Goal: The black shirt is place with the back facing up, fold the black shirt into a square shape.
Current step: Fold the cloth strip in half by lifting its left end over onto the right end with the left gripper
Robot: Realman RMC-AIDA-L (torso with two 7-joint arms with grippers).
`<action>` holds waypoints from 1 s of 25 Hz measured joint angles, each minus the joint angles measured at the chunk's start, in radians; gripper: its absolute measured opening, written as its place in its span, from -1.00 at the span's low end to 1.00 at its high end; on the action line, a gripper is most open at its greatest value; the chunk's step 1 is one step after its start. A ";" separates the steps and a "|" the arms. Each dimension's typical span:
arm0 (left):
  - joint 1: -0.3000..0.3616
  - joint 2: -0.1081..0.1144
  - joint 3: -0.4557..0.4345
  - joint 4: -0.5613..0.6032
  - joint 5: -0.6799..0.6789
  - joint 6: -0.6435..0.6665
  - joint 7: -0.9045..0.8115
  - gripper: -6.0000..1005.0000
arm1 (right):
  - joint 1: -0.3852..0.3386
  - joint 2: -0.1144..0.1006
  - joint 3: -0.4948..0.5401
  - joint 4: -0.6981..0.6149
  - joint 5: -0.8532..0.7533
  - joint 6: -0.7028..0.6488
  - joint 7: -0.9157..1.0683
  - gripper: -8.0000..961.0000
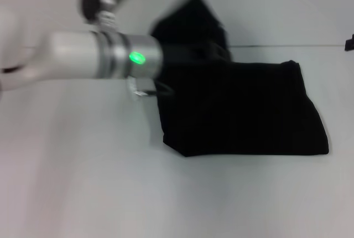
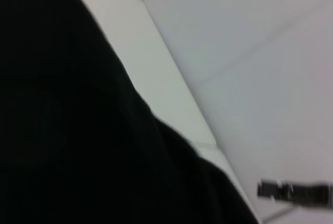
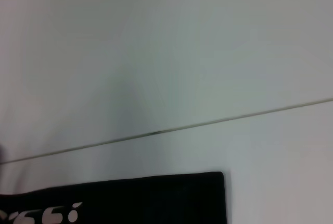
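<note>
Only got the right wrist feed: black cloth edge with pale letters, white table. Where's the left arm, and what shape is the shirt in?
Observer: In the head view, the left arm reaches in from the left. The left gripper is at the far left corner of the black shirt, lost against the cloth.
Operator: Shirt flat?
Observer: Mostly. It lies as a rough rectangle on the table, but a flap at that corner stands raised.
Operator: Left wrist cam show anything?
Observer: The shirt's fabric close up, filling about half the picture. No lettering shows there.
</note>
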State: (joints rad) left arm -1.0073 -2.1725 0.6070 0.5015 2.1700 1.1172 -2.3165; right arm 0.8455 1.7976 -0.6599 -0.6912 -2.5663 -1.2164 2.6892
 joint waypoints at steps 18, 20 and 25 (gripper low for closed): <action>-0.146 -0.003 0.220 -0.348 -0.196 -0.017 0.456 -0.66 | 0.012 0.014 -0.012 0.007 -0.002 0.026 -0.002 -0.01; -0.093 0.000 0.209 -0.269 -0.207 0.088 0.432 -0.56 | 0.016 0.015 -0.012 0.008 -0.004 0.027 -0.002 -0.01; 0.111 0.036 0.213 -0.018 -0.214 0.226 0.175 -0.19 | 0.028 0.020 -0.022 0.018 -0.001 -0.019 -0.016 0.00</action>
State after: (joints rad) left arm -0.8961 -2.1364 0.8202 0.4835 1.9557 1.3432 -2.1415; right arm 0.8737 1.8178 -0.6817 -0.6736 -2.5670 -1.2350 2.6732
